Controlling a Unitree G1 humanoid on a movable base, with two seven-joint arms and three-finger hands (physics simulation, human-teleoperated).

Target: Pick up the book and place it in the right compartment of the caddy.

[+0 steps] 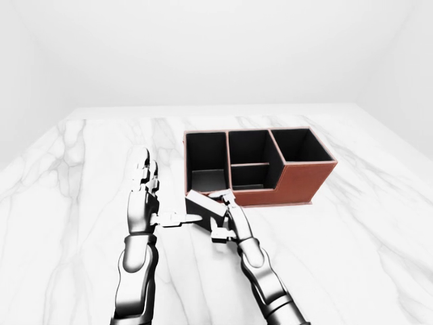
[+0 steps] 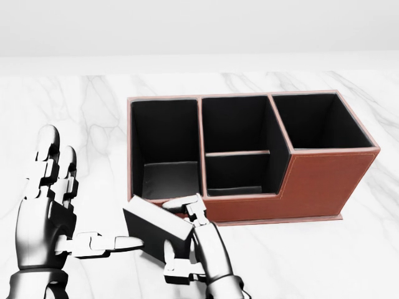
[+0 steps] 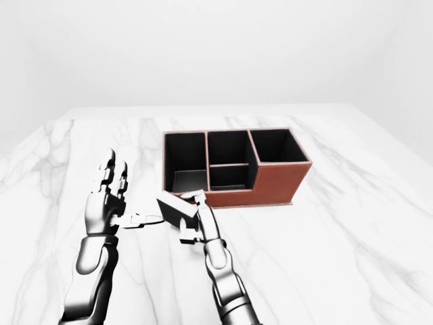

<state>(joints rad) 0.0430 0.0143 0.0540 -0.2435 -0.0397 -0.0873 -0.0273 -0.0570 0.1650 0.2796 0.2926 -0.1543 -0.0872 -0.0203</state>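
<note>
The book [image 2: 156, 232] is a small dark block, tilted, just below the caddy's left compartment in the head view. My right hand [image 2: 187, 242] is shut on it, with fingers [image 2: 192, 208] over its upper right edge and the thumb under it. My left hand [image 2: 72, 205] is open with fingers upright; its thumb tip is in front of the book's left side. The caddy [image 2: 324, 180] is brown outside and black inside. It has a left compartment, a split middle one and a taller right compartment [image 2: 318, 121], which holds nothing.
Everything stands on a white marble table [image 1: 352, 257]. Its far edge [image 1: 216, 105] meets a plain white wall at the top of the left-eye view. No other objects show.
</note>
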